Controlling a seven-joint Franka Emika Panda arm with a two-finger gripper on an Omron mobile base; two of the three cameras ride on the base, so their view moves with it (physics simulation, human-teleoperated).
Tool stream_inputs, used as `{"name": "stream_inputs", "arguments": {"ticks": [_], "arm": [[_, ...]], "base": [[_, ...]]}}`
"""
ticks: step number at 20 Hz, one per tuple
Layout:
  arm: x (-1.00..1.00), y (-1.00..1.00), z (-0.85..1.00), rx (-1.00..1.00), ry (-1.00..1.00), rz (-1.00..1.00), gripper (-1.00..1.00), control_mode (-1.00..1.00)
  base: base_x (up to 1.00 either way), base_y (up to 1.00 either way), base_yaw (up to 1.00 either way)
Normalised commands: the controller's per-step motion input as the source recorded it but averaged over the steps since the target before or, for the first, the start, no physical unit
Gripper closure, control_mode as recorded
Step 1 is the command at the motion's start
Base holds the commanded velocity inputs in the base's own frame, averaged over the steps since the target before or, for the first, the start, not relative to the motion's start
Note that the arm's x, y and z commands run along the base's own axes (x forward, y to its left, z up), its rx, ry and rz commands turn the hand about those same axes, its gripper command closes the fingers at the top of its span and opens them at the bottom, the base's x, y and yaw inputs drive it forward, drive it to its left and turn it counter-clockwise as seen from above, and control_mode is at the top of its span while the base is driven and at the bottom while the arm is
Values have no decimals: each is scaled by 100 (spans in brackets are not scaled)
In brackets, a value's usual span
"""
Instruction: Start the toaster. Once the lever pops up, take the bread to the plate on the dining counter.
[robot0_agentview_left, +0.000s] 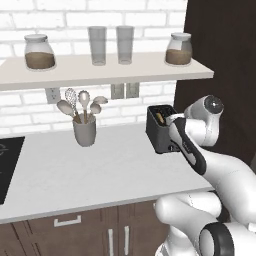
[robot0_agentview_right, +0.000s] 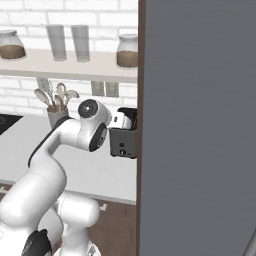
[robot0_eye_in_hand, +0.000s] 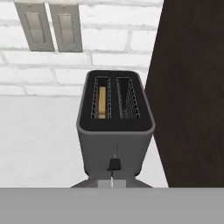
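The dark toaster (robot0_agentview_left: 159, 132) (robot0_agentview_right: 123, 143) (robot0_eye_in_hand: 116, 131) stands on the pale worktop, close against a tall dark cabinet on its right. A tan slice of bread (robot0_eye_in_hand: 102, 101) (robot0_agentview_left: 159, 118) sits down in its left slot; the right slot is empty. The small black lever (robot0_eye_in_hand: 114, 165) sits low on the toaster's front face. My gripper (robot0_eye_in_hand: 111, 183) is shut, holds nothing, and hovers right at the lever on its near side. In the base views the white hand reaches the toaster from the front, and the forearm covers the fingertips. The plate and the dining counter are out of view.
A tall dark cabinet (robot0_agentview_left: 220, 50) (robot0_eye_in_hand: 192, 87) walls off the right side. A grey utensil holder (robot0_agentview_left: 84, 131) stands left of the toaster, with a black cooktop (robot0_agentview_left: 5, 165) at the far left. Overhead, a shelf (robot0_agentview_left: 100, 72) carries jars and glasses. Outlets (robot0_eye_in_hand: 48, 26) sit on the brick wall.
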Motion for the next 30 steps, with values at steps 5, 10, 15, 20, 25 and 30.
{"name": "stream_inputs", "arguments": {"ticks": [5, 10, 15, 20, 25, 30], "arm": [[15, 14, 2, 0, 0, 1, 100, -100], [20, 10, 14, 0, 3, 2, 100, -100], [19, 9, 4, 0, 2, 2, 100, -100], [15, 1, 0, 0, 6, 1, 100, -100], [20, 0, 0, 0, 14, 1, 100, -100], [25, 0, 0, 0, 11, 1, 100, -100]], "base": [[0, 0, 0], [0, 0, 0], [0, 0, 0], [0, 0, 0], [0, 0, 0], [0, 0, 0]]}}
